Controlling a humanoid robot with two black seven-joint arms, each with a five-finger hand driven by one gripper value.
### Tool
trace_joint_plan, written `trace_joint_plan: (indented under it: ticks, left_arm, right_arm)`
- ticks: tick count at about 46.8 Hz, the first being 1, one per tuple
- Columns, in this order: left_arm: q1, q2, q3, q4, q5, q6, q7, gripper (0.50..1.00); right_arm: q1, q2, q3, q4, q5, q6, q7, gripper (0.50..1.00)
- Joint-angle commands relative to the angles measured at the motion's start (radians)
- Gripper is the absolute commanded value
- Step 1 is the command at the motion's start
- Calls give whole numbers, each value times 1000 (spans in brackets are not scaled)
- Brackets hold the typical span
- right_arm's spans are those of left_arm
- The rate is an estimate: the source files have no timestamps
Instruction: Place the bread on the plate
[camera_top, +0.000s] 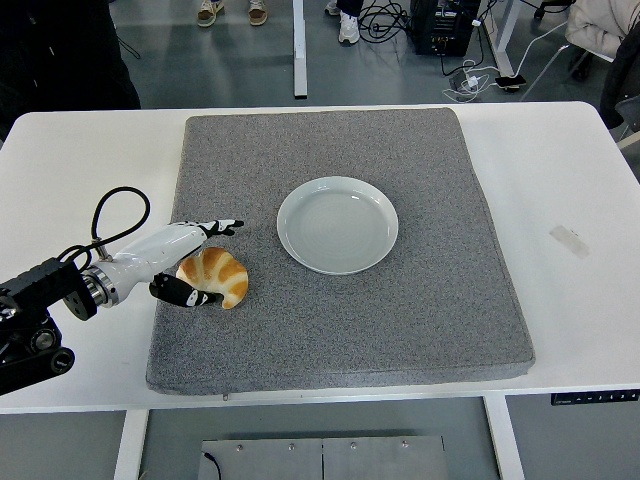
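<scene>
Bread, a golden curved croissant (213, 278), is lying on the grey fuzzy mat (400, 330), to the left of the round white plate (337, 224) and apart from it. The white-and-black left hand (185, 262) is closing around it, thumb below, fingers stretched out above it.

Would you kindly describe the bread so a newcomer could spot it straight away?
A grey mat covers the middle of the white table. Near the mat's left edge, left of the round plate, lies the bread, at the left hand. It is the only golden-brown, crescent-shaped thing there.
</scene>
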Motion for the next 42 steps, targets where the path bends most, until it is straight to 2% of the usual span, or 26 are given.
trace_joint_plan:
  ticks: [1, 4, 16, 21, 26, 42]
  left_arm:
    - [5, -5, 0, 0, -1, 0, 1, 748]
    - [7, -5, 0, 0, -1, 1, -1, 727]
    - [8, -17, 0, 0, 0, 29, -17, 704]
    - [10, -22, 0, 0, 2, 32, -22, 624]
    - [10, -22, 0, 0, 0, 31, -24, 500]
    - [-9, -8, -17, -1, 11, 32, -30, 500]
  right_arm:
    - [0, 0, 0, 0, 0, -1, -1, 1000]
    - [0, 0, 0, 0, 0, 1, 1, 1000]
    - [0, 0, 0, 0, 0, 1, 1, 1000]
    - [0, 0, 0, 0, 0, 1, 1, 1000]
    - [0, 0, 0, 0, 0, -1, -1, 1000]
    - [0, 0, 0, 0, 0, 1, -1, 1000]
